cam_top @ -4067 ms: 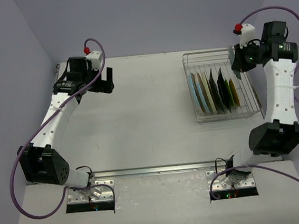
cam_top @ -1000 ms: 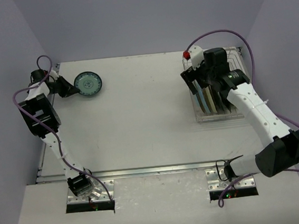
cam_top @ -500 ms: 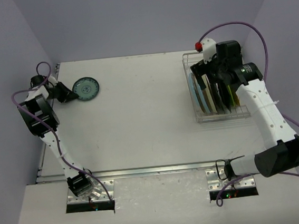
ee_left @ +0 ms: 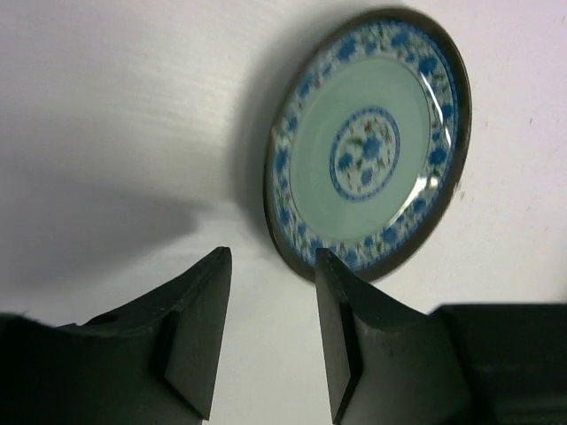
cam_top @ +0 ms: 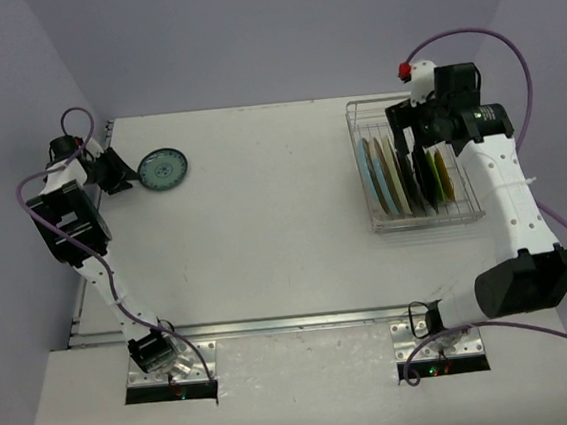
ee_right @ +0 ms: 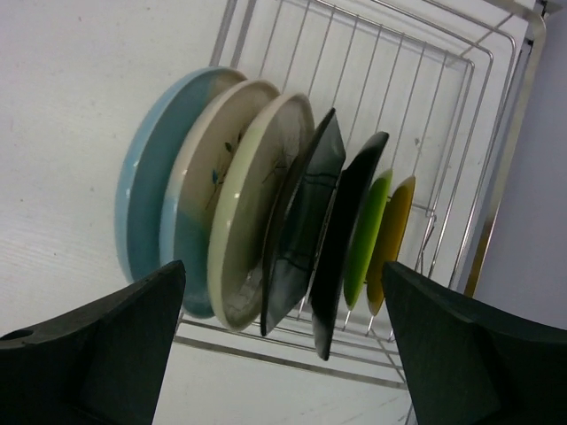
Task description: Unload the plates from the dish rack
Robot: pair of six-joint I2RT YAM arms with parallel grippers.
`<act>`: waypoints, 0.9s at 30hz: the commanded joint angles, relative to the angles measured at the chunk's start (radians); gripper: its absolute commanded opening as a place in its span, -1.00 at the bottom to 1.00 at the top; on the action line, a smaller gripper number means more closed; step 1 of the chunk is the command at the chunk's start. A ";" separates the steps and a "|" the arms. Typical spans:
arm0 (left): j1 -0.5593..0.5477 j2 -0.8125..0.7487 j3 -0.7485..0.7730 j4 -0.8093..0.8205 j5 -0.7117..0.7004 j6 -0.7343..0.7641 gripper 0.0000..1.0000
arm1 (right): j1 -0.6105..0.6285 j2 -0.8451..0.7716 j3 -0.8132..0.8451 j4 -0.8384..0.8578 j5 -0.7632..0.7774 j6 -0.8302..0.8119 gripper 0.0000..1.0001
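The dish rack (cam_top: 473, 176) stands at the far right of the table with several plates upright in its slots. In the right wrist view they run from pale blue (ee_right: 146, 208), cream-and-blue with a sprig (ee_right: 205, 181), cream (ee_right: 257, 199), dark teal squarish (ee_right: 306, 208) and dark (ee_right: 353, 226) to lime green (ee_right: 370, 232) and yellow (ee_right: 395, 228). My right gripper (cam_top: 420, 141) (ee_right: 283, 266) hangs open above them, touching none. A blue floral plate (cam_top: 164, 169) (ee_left: 368, 146) lies flat at the far left. My left gripper (cam_top: 111, 172) (ee_left: 270, 257) is open just left of it, with nothing between the fingers.
The left wall (cam_top: 23, 117) stands close behind the left gripper, and the right wall (cam_top: 561, 65) runs just beyond the rack. The rack's tall wire rim (ee_right: 509, 142) rises to the right of the yellow plate.
My left gripper has opened and let go of the floral plate, now flat on the table. My right gripper has moved rightward along the rack, from its left edge to over the middle plates.
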 commanded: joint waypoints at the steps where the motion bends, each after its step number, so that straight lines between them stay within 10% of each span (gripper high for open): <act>1: -0.077 -0.358 -0.132 0.098 -0.126 0.179 -0.17 | -0.157 0.066 0.087 -0.056 -0.118 0.064 0.71; 15: -0.558 -0.876 -0.465 0.266 -0.427 0.419 0.06 | -0.432 0.255 0.050 -0.164 -0.357 -0.116 -0.11; 27: -0.622 -0.888 -0.495 0.245 -0.501 0.483 0.07 | -0.437 0.412 0.031 -0.113 -0.318 -0.226 -0.31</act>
